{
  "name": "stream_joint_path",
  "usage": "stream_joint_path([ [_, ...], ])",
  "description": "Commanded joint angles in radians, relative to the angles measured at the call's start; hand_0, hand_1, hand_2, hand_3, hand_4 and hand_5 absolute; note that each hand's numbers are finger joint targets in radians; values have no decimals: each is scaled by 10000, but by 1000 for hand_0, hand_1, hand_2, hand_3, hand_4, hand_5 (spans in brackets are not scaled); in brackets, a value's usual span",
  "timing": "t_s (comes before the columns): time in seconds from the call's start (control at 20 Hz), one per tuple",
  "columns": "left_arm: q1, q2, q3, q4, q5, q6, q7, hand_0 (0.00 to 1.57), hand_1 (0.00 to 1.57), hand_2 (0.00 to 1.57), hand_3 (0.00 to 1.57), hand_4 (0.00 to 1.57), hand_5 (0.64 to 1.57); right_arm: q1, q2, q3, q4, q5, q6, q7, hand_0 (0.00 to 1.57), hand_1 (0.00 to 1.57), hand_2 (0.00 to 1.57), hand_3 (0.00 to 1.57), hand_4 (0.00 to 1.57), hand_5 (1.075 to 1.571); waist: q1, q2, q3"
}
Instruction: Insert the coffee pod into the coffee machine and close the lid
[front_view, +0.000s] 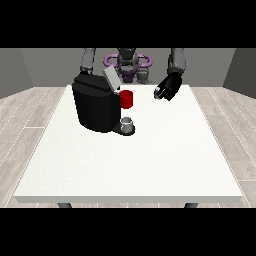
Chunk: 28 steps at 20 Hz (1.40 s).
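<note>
The tabletop (130, 165) is white and broad, and most of its surface lies bare toward the camera. At the view's left, near the far edge, stands the coffee machine (95, 107), a black blocky body. No brand, label or writing can be read on it or anywhere else.

The robot's arm at the view's left comes down behind the machine; its hand is hidden by the machine's body, so nothing can be told of that hand's fingers.

At the machine's top right the lid (111, 78) is a light grey flap. It stands raised and tilted, its long axis running from lower right up toward the upper left, so the lid is open.

Just below the lid's lower end, at the machine's right side, sits a red thing at the machine (126, 99), upright and roughly cylindrical.

Beneath it, on the machine's dark base plate, stands a grey thing (127, 124), small and round-topped, upright; I cannot tell whether this is the coffee pod or a cup. No coffee pod shows plainly elsewhere on the tabletop.

Further right, well apart from the machine, the hand at the view's right (167, 88) hovers above the far part of the tabletop. Its black fingers are curled inward, and a small light grey thing can be seen at their tips.
</note>
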Motion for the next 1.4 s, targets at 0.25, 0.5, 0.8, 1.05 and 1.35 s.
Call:
stream_joint_path([
  [0.25, -968, -590, 20, -595, 91, -1430, 973, 1340, 1340, 1372, 1351, 562, 1571, -97, 237, 279, 438, 200, -71, 335, 0, 0, 0, 0, 0, 1571, -27, -983, 0],
  [0.5, -1889, -271, 286, -821, 67, -1744, 836, 1340, 1340, 1372, 1351, 562, 1571, -665, 256, 41, 545, -139, -338, -218, 0, 0, 0, 0, 0, 1571, -121, -278, 1],
  [0.8, -2484, -605, 990, -557, 436, -1725, 1763, 1235, 1235, 1265, 1266, 502, 1571, -725, 262, 425, -51, -270, -265, -211, 0, 0, 0, 0, 0, 1571, -610, -205, 1],
  [1.05, -3738, 139, 1497, -324, 602, -2230, 2112, 1216, 1216, 1265, 1256, 470, 1571, -1192, 36, -3, -315, -245, 60, -202, 0, 0, 0, 0, 0, 1571, -1256, 367, 2],
  [1.35, -4022, 645, 1681, -57, 406, -1977, 1977, 1222, 1222, 1288, 1238, 475, 1571, -1317, -463, -131, -737, -248, 403, -317, 0, 0, 0, 0, 0, 1571, -1612, 988, 2],
])
